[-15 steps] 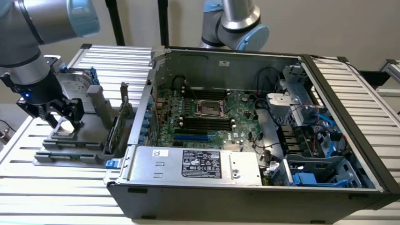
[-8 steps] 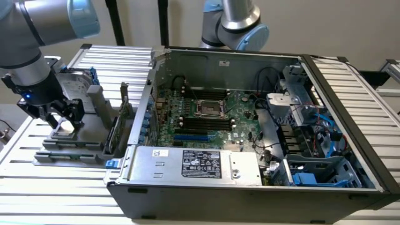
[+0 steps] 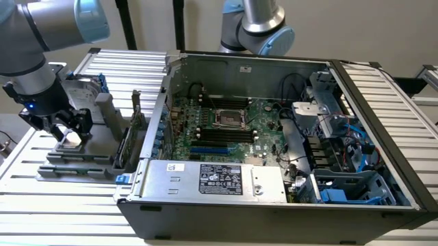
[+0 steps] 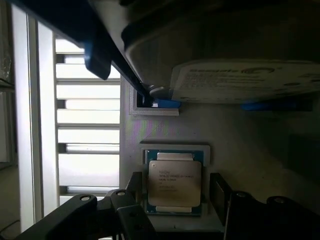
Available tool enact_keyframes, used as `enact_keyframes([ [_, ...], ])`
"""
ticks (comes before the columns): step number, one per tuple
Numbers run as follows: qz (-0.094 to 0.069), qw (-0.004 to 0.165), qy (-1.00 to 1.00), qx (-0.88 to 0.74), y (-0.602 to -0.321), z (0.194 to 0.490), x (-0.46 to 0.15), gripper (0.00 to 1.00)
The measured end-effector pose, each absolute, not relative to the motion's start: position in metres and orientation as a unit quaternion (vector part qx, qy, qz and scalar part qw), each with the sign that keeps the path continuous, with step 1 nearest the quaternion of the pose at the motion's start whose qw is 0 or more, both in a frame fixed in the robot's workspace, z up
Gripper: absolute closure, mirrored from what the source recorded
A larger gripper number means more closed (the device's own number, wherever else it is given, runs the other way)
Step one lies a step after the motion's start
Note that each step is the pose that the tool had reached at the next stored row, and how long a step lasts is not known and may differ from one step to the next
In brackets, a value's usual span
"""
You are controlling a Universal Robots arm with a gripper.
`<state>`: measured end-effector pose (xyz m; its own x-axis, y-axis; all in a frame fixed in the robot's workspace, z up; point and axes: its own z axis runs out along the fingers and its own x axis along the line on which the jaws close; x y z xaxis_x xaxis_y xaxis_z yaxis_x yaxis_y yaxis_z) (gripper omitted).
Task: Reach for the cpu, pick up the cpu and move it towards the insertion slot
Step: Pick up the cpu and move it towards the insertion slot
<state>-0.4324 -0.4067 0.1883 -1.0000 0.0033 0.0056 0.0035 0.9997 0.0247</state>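
Reach almost complete; cpu not yet lifted.
Exterior view: the gripper (image 3: 66, 130) hangs low over the cpu (image 3: 69, 138) in its grey holder (image 3: 96, 154), well apart from the insertion slot (image 3: 229, 118). Wrist view: the fingers (image 4: 218, 186) are spread either side of the chip, which lies flat and ungripped.

The white label on the hard drive (image 4: 240, 80) carries a brand word resembling "Seagate". Printed lines on the cpu (image 4: 174, 183) and the power supply label (image 3: 220, 179) are too small to read.
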Motion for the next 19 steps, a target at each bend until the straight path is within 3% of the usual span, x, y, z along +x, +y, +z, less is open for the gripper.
enact_keyframes([
  [19, -0.012, 0.003, -1.000, -0.002, -0.4066, 0.1863, -0.4334, 0.35],
])
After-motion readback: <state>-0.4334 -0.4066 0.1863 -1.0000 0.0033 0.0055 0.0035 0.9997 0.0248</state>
